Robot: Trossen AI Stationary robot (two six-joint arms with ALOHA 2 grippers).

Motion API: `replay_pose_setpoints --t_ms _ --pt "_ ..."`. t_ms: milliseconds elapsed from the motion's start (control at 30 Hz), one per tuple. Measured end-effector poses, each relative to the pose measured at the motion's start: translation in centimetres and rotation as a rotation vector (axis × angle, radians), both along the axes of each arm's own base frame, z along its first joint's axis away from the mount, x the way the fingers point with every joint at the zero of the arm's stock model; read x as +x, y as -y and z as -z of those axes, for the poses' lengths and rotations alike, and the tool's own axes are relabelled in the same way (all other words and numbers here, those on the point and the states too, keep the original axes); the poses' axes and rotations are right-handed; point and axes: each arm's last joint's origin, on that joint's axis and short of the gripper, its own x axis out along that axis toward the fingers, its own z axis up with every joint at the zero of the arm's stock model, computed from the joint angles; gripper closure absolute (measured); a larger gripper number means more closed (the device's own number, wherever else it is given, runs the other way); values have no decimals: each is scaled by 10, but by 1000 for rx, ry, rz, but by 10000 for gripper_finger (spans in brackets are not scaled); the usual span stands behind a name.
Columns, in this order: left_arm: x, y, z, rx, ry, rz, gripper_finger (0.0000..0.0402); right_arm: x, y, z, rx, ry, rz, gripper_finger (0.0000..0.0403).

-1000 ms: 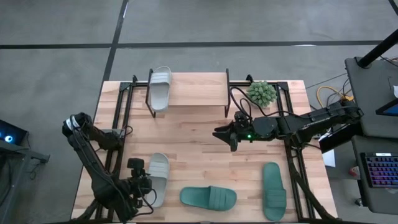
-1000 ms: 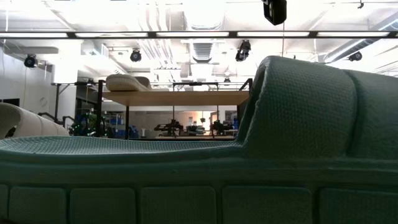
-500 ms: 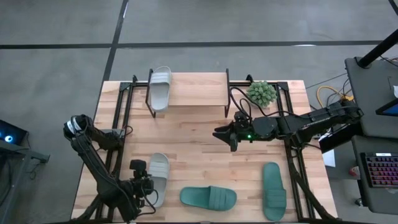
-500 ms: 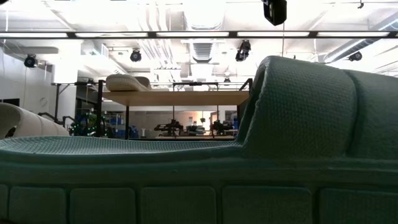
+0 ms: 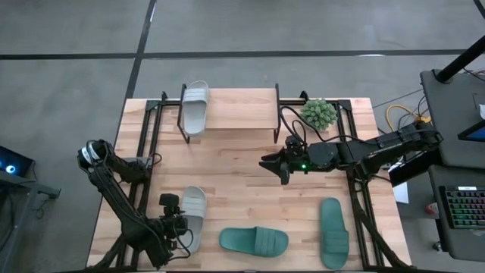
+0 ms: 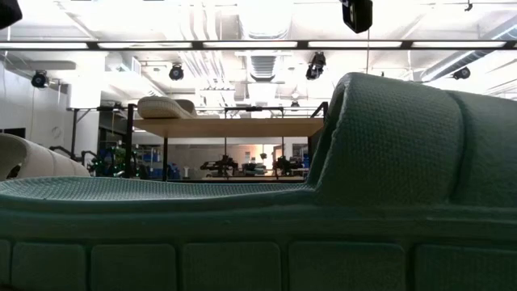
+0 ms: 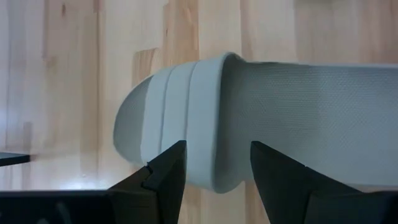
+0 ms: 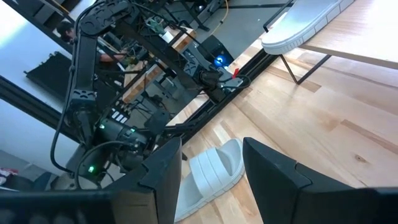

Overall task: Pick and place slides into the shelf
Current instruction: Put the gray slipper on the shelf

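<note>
A pale slide (image 5: 192, 214) lies flat on the table near its near-left corner. My left gripper (image 5: 179, 227) is open at its side. In the left wrist view its fingers (image 7: 163, 182) stand on either side of the ribbed strap's rear edge. The other pale slide (image 5: 195, 106) lies on the shelf (image 5: 239, 110), at its left end. Two teal slides (image 5: 254, 241) (image 5: 333, 231) lie along the near edge. My right gripper (image 5: 271, 164) is open above the table's middle, over bare wood.
A small green potted plant (image 5: 318, 113) stands right of the shelf. Black rails (image 5: 144, 144) (image 5: 356, 189) run along both table sides. In the low view the near teal slide (image 6: 258, 210) fills the foreground, with the shelf (image 6: 234, 125) behind it.
My left arm has edged slightly toward the table's right, closer onto the pale slide. The slides and my right arm have kept still.
</note>
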Motion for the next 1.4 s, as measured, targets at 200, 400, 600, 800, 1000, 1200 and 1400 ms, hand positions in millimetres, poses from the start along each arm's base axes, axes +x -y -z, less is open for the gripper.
replay_pose_setpoints --t_ms 200,400,600,800,1000,1200,1400 --pt "0 0 6 -24 7 0 239 0 0 0 4 0 1 241" --pt "0 -4 13 -7 -2 -8 239 0 0 0 3 1 2 241" --pt "1 -11 20 22 -3 -24 239 0 0 0 3 1 4 241" --pt "3 -17 26 41 -8 -44 239 0 0 0 3 2 4 241" --pt "5 -20 28 60 28 -48 239 0 0 0 3 3 4 241" --pt "6 -23 32 75 49 -56 239 0 0 0 1 4 12 241" --pt "6 -25 44 51 72 -62 239 0 0 0 2 4 12 241"
